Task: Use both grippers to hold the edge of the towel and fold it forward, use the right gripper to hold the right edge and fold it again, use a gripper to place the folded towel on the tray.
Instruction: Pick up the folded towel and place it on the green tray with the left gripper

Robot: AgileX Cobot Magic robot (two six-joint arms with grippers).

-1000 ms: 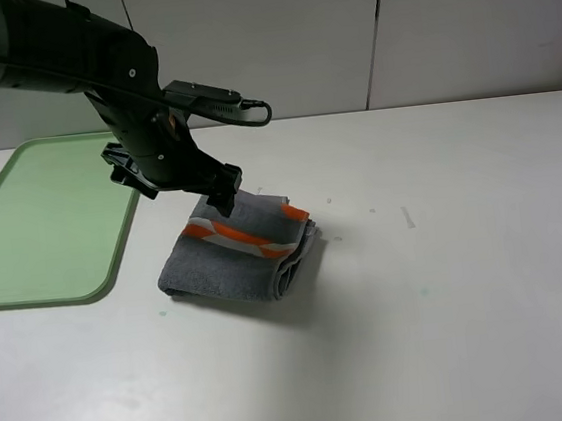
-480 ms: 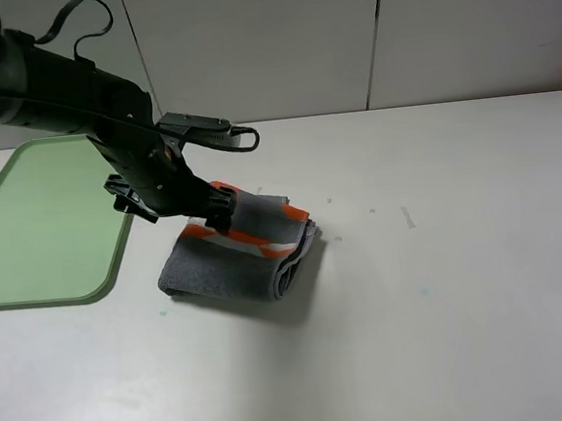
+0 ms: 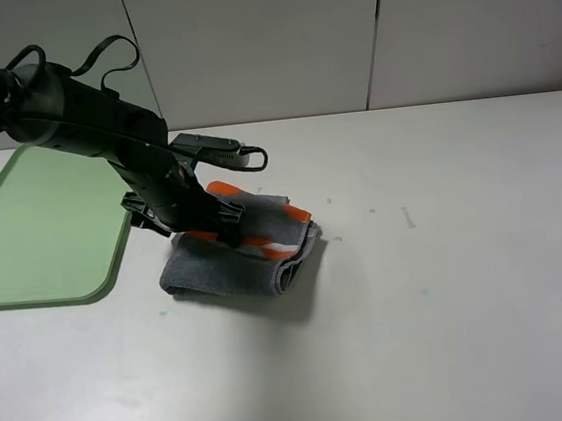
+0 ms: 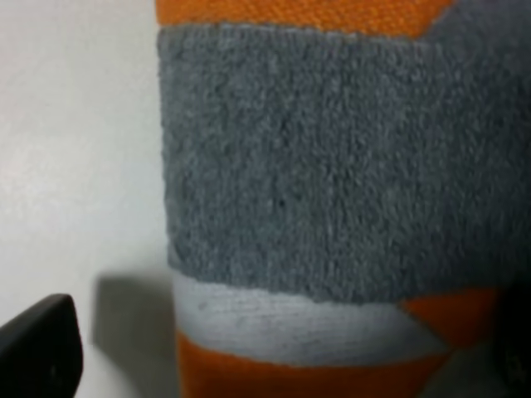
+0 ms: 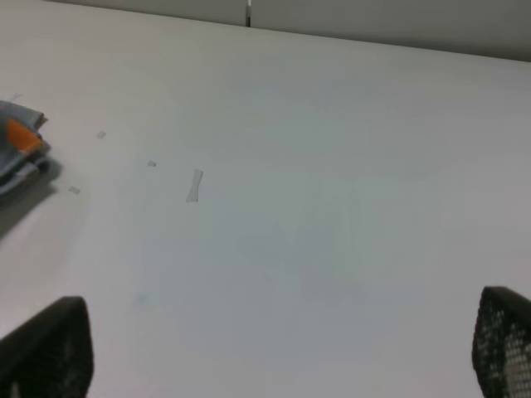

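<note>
The towel (image 3: 251,259) lies folded into a thick grey bundle with orange patches and a white stripe, just right of the tray (image 3: 31,227). My left gripper (image 3: 196,227) is down on the towel's rear left part, open. In the left wrist view the towel (image 4: 323,191) fills most of the picture, and one fingertip of the left gripper (image 4: 274,352) shows at the lower left, over the table. My right gripper (image 5: 270,348) is open over bare table, far from the towel (image 5: 18,149); it does not show in the exterior view.
The green tray has nothing on it and sits at the table's left edge. White table surface (image 3: 436,254) extends to the right and front of the towel. A white panelled wall stands behind the table.
The left arm has dropped and swung slightly right, bringing its open gripper from above the towel's rear left corner down onto the bundle. The towel has stayed in place.
</note>
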